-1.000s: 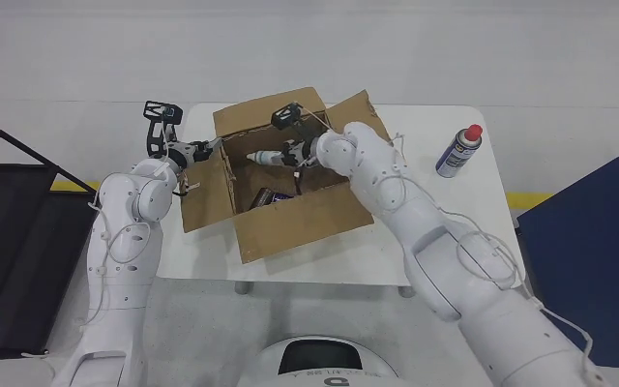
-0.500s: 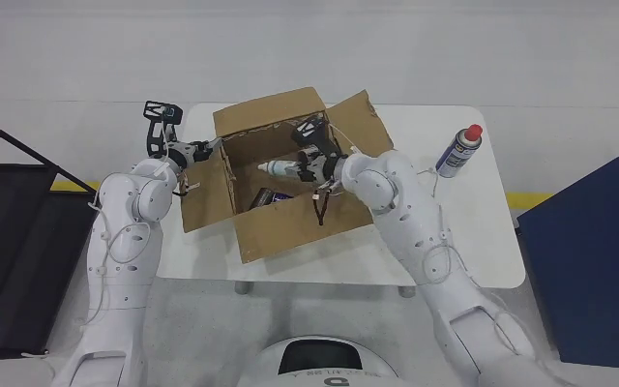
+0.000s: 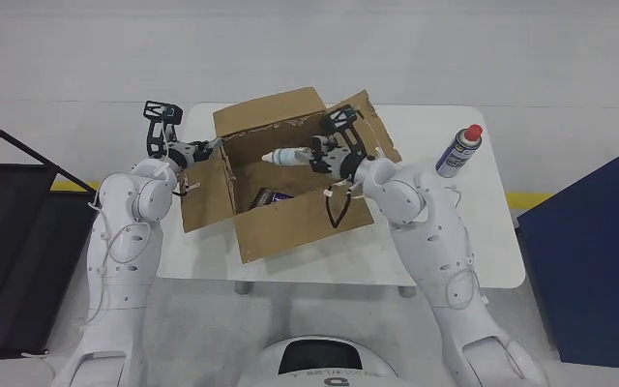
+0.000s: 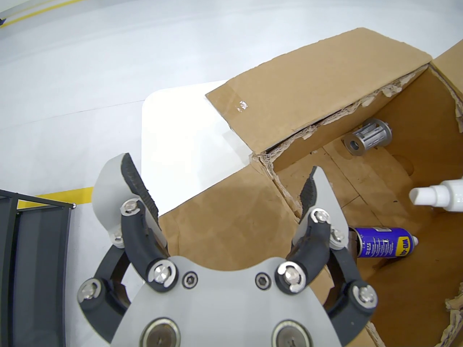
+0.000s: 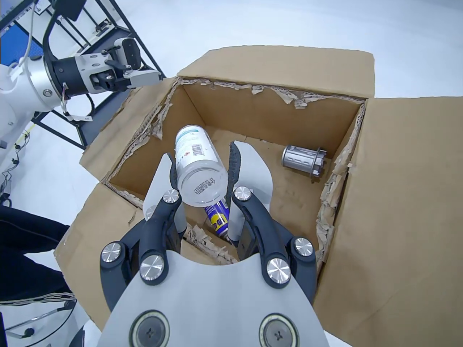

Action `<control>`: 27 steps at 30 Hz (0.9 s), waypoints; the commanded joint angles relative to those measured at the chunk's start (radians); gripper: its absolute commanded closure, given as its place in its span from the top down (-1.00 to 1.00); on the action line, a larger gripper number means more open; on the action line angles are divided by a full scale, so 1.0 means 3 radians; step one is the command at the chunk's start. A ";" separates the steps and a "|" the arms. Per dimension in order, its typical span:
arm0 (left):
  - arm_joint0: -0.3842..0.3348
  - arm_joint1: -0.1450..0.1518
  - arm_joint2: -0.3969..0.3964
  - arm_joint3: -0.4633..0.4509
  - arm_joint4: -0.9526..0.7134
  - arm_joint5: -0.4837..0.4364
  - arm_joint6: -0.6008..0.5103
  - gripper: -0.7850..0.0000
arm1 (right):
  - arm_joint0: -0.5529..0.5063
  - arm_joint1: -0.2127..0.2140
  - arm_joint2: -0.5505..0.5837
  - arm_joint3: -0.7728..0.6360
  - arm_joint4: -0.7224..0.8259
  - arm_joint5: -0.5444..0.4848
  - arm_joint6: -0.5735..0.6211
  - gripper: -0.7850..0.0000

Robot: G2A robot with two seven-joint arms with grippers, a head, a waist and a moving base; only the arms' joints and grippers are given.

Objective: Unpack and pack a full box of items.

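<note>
**Bottle held over the box, unpacking under way**

The right gripper (image 5: pixel 201 155) is clamped on a white plastic spray bottle (image 3: pixel 283 156), holding it above the open brown cardboard box (image 5: pixel 275 120). This looks like the unpacking stage. A blue spray can (image 4: pixel 383 241) and a grey metal cylinder (image 4: pixel 369 138) lie on the box floor.

Next, the bottle probably needs carrying clear of the flaps to bare white table (image 3: pixel 464 232).

Its long axis lies roughly level, nozzle pointing toward the left arm's side and base toward the wrist.

The left gripper (image 4: pixel 219 167) hangs over a side flap, fingers spread.
</note>
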 commanded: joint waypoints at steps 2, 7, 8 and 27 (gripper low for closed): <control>0.0000 0.0000 0.0000 0.0000 0.0000 0.0000 0.0000 1.00 | 0.0052 0.0001 0.0008 0.0059 0.0140 -0.0005 -0.0025 -1.00; 0.0000 0.0000 0.0000 0.0000 0.0000 0.0000 0.0000 1.00 | 0.0074 0.0024 0.0077 0.0085 0.0301 0.0013 0.0001 -1.00; 0.0000 0.0000 0.0000 0.0000 0.0000 0.0000 0.0000 1.00 | 0.0082 0.0025 0.0068 0.0099 0.0287 0.0039 0.0014 -1.00; 0.0000 0.0000 0.0000 0.0000 0.0000 0.0000 0.0000 1.00 | 0.0795 -0.0110 -0.0775 0.1047 -0.0555 0.0841 0.0354 -1.00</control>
